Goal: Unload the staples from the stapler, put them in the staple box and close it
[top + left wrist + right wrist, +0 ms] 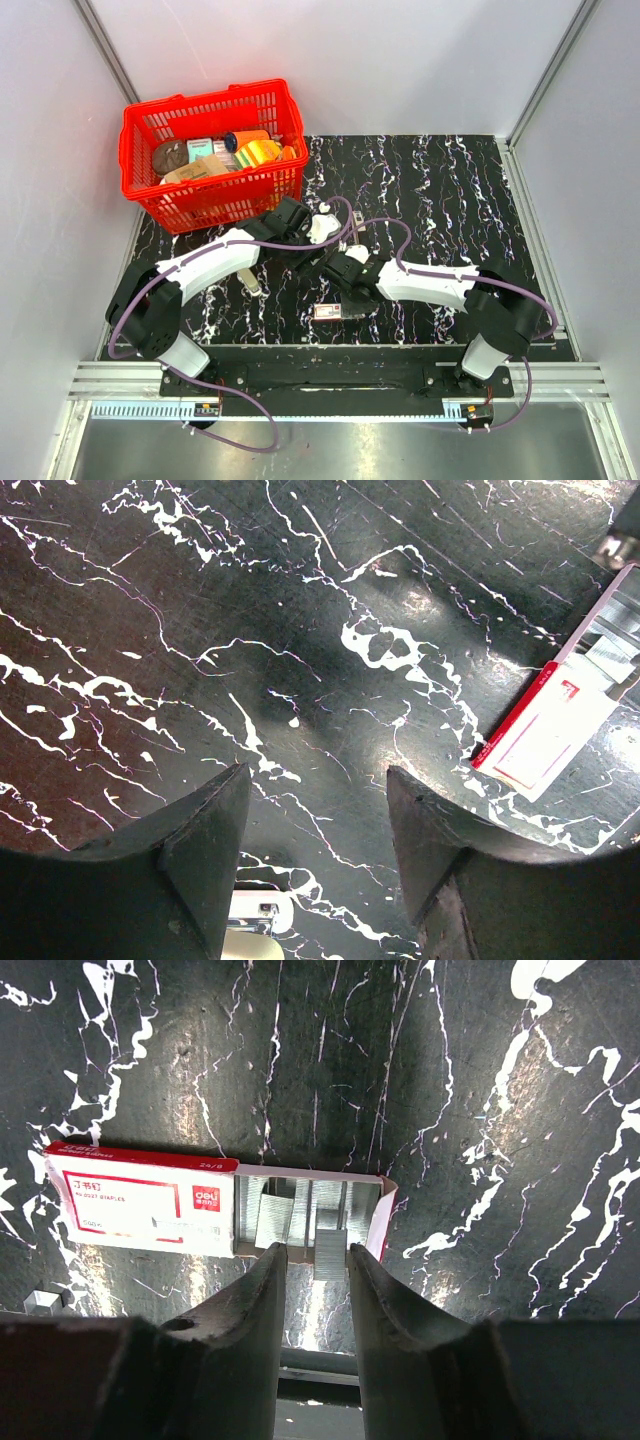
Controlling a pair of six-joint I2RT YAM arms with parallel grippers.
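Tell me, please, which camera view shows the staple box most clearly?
The right wrist view: the staple box lies close, red-and-white sleeve clear, tray slid out with staple strips showing. The left wrist view shows it at the right edge, partly cut off; the top external view shows only a tiny box.

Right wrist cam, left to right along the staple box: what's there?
Order: red-and-white cardboard staple box sleeve → pulled-out tray of silver staple strips → white end flap → bare black marbled tabletop.
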